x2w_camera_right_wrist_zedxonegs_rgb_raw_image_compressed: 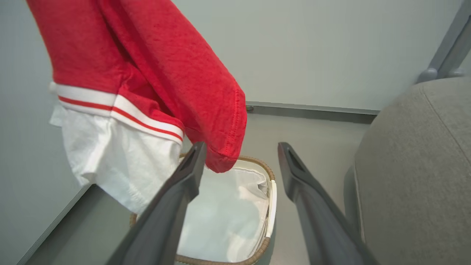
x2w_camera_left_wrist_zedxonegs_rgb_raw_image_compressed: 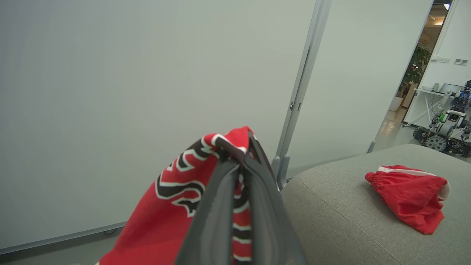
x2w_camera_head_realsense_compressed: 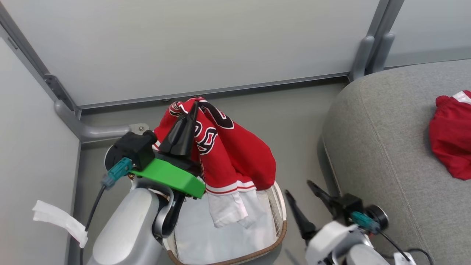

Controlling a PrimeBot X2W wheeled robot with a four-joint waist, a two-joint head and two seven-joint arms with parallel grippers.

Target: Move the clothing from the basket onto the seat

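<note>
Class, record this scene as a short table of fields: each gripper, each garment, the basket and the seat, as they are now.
Basket: cream plastic, brown woven rim, white liner inside, on the floor
Seat: large grey fabric sofa cushion, right of the basket
Left gripper: fingers shut on the bright red jersey with dark numerals, hanging above the basket
Right gripper: fingers open, empty, beside the basket
Shorts: red with white trim, lying on the seat

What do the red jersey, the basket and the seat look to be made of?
The red jersey looks like matte knit fabric: soft draping folds, stitched hem. The basket seems cream plastic (smooth perforated wall), with a brown woven rim and a white cloth liner. The seat appears upholstered in matte grey woven fabric: visible weave, a seam line.
</note>
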